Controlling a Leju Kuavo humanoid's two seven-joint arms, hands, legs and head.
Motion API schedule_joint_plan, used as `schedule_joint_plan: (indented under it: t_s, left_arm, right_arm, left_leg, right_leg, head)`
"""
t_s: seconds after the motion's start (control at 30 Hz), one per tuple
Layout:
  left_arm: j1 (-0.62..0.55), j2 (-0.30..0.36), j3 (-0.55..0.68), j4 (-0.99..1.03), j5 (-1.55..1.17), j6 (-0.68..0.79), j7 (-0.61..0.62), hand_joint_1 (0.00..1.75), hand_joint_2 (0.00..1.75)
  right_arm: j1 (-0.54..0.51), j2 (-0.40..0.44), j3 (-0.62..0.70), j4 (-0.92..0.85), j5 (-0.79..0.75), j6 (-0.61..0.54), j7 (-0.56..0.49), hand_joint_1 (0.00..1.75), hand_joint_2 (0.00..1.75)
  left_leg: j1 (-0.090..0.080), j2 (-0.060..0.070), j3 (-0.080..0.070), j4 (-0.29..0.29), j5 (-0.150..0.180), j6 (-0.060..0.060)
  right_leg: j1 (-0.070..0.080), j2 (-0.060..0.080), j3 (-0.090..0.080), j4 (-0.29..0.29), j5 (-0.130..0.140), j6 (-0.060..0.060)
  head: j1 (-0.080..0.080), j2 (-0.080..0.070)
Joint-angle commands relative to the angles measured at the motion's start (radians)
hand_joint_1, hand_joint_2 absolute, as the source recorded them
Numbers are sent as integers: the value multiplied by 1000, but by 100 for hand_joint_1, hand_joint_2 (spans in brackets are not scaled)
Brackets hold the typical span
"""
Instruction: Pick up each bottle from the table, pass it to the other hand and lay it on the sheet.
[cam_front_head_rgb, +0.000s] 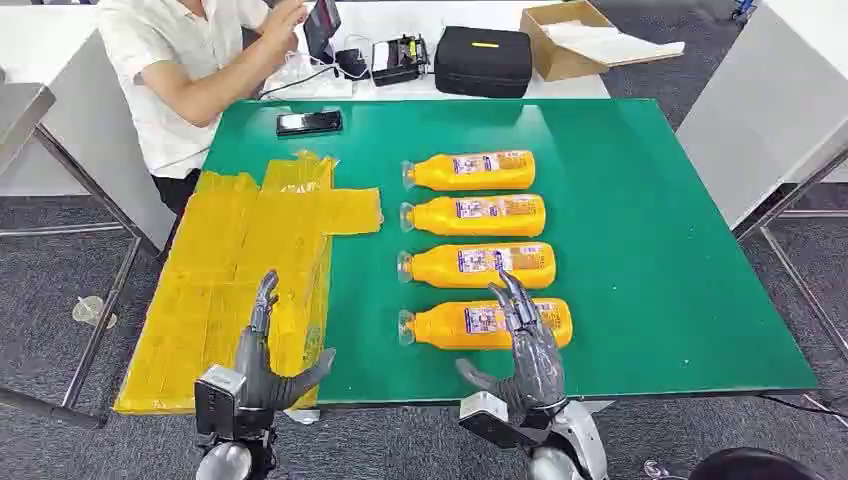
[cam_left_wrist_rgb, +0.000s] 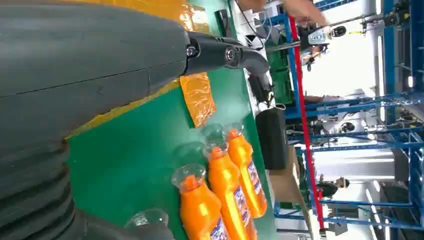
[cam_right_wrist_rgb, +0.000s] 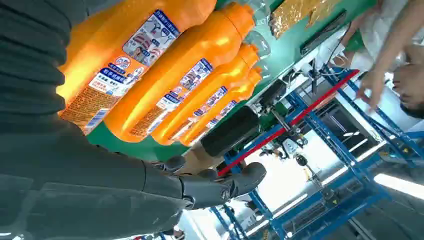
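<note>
1. Four orange bottles lie side by side on the green surface (cam_front_head_rgb: 640, 300), caps toward the yellow sheet (cam_front_head_rgb: 240, 270); none is on the sheet yet.
2. The right robot hand (cam_front_head_rgb: 525, 340) hovers over the nearest bottle (cam_front_head_rgb: 485, 324), fingers spread apart and holding nothing; whether the fingertips touch the bottle cannot be told.
3. The step in hand looks like the first pick: the hand should settle across the bottle's middle, around the label, and close evenly so the round body does not roll toward its neighbour (cam_front_head_rgb: 478, 264), which lies just beside it.
4. The grip is best kept off the cap end, leaving room for the other hand to take hold.
5. The left robot hand (cam_front_head_rgb: 262, 350) waits over the sheet's near edge, fingers apart and empty, thumb out toward the bottles.
6. A person (cam_front_head_rgb: 190, 70) sits at the far side with a phone (cam_front_head_rgb: 309, 122) nearby.
</note>
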Motion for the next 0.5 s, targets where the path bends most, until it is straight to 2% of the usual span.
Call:
schedule_joint_plan:
  t_s: [0.03,0.27,0.3,0.33,0.5]
  left_arm:
    - [-3,19,8,9,-8,-2,14,0,175]
    - [-6,19,6,13,-9,-6,16,0,175]
    - [-9,18,6,11,-9,-6,16,0,175]
    - [-11,18,6,11,-9,-6,16,0,175]
    - [-14,7,31,-12,33,-8,12,0,175]
  right_arm:
    - [-39,23,-5,65,-10,1,-9,0,175]
    - [-23,13,3,51,-21,2,-13,0,175]
    - [-21,11,2,50,-22,2,-13,0,175]
    - [-19,7,0,42,-21,0,-13,0,175]
    - [3,0,-22,21,-29,-4,-3,0,175]
  left_leg:
    - [1,2,3,0,-1,0]
    - [1,1,2,0,-1,0]
    - [3,3,6,1,-3,-1]
    - [1,1,2,0,-1,0]
    - [2,0,3,1,-2,0]
  right_leg:
    - [2,1,3,-1,0,-4]
    - [1,0,2,-1,0,-3]
    - [5,0,7,-1,-2,-7]
    - [1,0,2,-1,0,-3]
    - [3,-2,4,-1,-1,-5]
  head:
    - [0,0]
    - [0,0]
    - [0,0]
    - [0,0]
    - [0,0]
